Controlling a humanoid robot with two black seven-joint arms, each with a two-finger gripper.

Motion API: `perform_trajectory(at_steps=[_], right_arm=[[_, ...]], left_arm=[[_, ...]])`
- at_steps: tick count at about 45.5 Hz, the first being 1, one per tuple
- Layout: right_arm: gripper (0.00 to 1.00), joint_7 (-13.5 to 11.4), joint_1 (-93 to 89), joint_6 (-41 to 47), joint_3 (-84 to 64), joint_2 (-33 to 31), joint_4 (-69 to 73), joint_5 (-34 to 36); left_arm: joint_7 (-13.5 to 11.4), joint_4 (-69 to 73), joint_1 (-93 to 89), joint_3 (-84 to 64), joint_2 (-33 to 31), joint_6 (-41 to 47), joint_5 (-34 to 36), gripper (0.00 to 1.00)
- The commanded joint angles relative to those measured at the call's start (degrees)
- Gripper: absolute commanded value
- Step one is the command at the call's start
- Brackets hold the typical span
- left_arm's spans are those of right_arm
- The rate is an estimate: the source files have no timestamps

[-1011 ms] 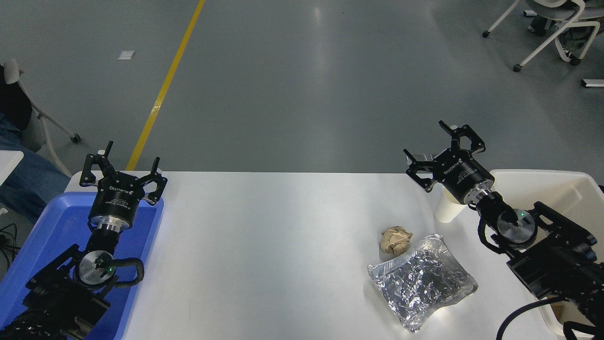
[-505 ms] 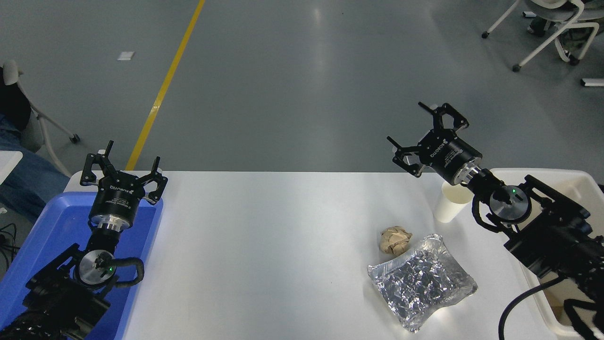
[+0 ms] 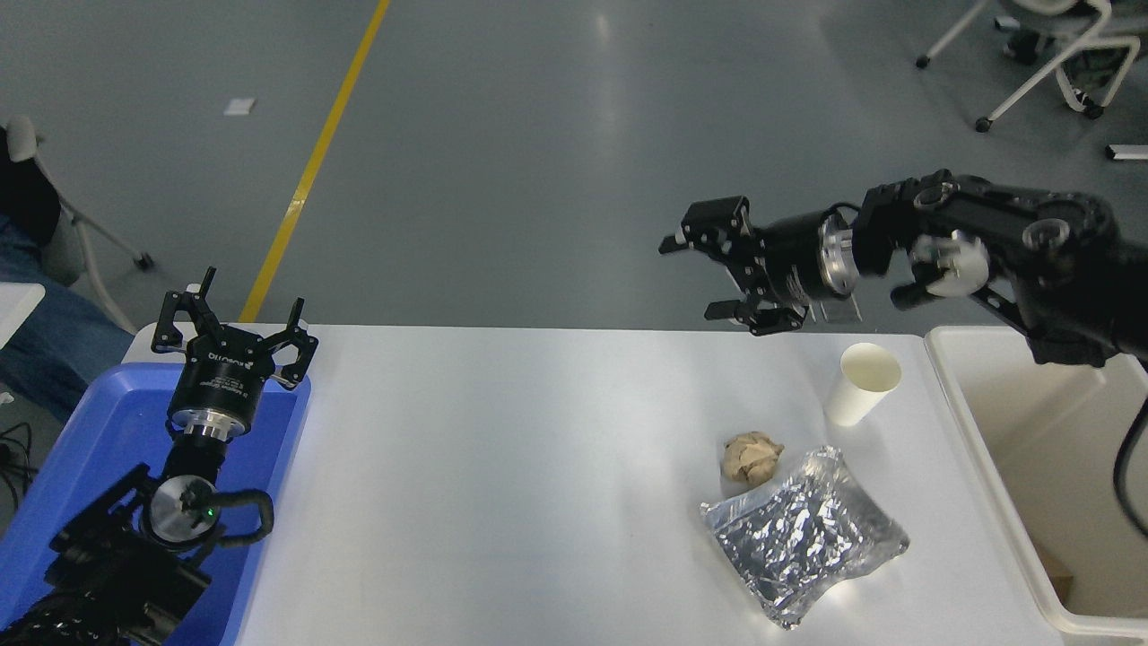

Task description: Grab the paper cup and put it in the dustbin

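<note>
The paper cup point(image 3: 863, 384), plain white, stands upright on the white table near its far right corner. The dustbin point(image 3: 1000, 475), a cream-white tub, sits just right of the table. My right gripper point(image 3: 708, 278) is open and empty. It is raised above the table's far edge and points left, up and to the left of the cup and apart from it. My left gripper point(image 3: 235, 325) is open and parked at the lower left over the blue tray.
A crumpled brown paper ball point(image 3: 752, 456) and a silver foil bag point(image 3: 803, 534) lie in front of the cup. A blue tray point(image 3: 81, 458) sits at the table's left end. A person's leg point(image 3: 49, 336) shows at the left edge.
My right arm has lifted and swung from beside the cup and over the dustbin to high above the table's far edge, turning to point left. The cup now shows fully. The left arm has not moved.
</note>
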Motion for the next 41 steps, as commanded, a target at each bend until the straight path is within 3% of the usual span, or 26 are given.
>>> perform_trajectory(at_steps=[1, 10, 18, 24, 41], right_arm=[[1.0, 0.08, 23.92, 5.67, -24.51, -0.83, 22.51, -2.69], [1.0, 0.7, 39.22, 9.2, -32.51, -0.48, 31.31, -1.37], [1.0, 0.7, 43.98, 9.2, -32.87, -0.13, 34.04, 6.18], [1.0, 0.7, 43.81, 9.2, -32.96, 2.77, 34.13, 6.72], [1.0, 0.43, 45.56, 9.2, -33.13, 2.78, 35.36, 7.16]], left_arm=[[0.0, 0.0, 0.0, -0.02, 0.0, 0.0, 0.02, 1.0], [0.0, 0.0, 0.0, -0.02, 0.0, 0.0, 0.02, 1.0], [0.0, 0.0, 0.0, -0.02, 0.0, -0.09, 0.02, 1.0], [0.0, 0.0, 0.09, -0.02, 0.0, -0.09, 0.02, 1.0], [-0.09, 0.0, 0.09, -0.02, 0.0, 0.0, -0.07, 1.0]])
